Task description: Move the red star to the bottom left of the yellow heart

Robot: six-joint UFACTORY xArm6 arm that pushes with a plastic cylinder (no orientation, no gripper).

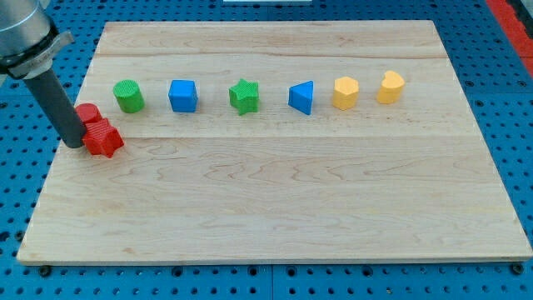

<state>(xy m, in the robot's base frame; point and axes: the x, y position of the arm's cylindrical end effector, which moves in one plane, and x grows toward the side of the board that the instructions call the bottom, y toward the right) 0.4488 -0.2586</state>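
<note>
The red star (104,139) lies near the board's left edge. A second red block (88,113) touches it on its upper left; that block is a cylinder. My tip (75,145) rests on the board just left of the red star, touching or almost touching it, and the dark rod rises toward the view's top left. The yellow heart (390,87) lies far off at the upper right, the last block in a row.
A row across the upper board runs left to right: green cylinder (129,97), blue cube (183,96), green star (244,97), blue triangle (302,97), yellow hexagon-like block (345,92). The wooden board (275,208) is surrounded by a blue perforated table.
</note>
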